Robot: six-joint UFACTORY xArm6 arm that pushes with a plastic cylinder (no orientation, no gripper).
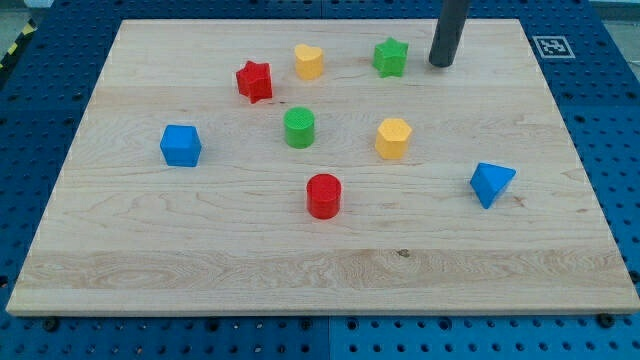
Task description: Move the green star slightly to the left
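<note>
The green star (391, 57) sits near the view's top, right of centre on the wooden board (200, 250). My tip (441, 64) is just to the star's right, a small gap apart and not touching it. A yellow heart-shaped block (309, 61) lies to the star's left, with a red star (254, 81) further left.
A green cylinder (299, 128) and a yellow hexagonal block (393, 138) lie at mid-board. A red cylinder (324, 195) is below them. A blue cube (181, 145) is at the left and a blue triangular block (491, 183) at the right.
</note>
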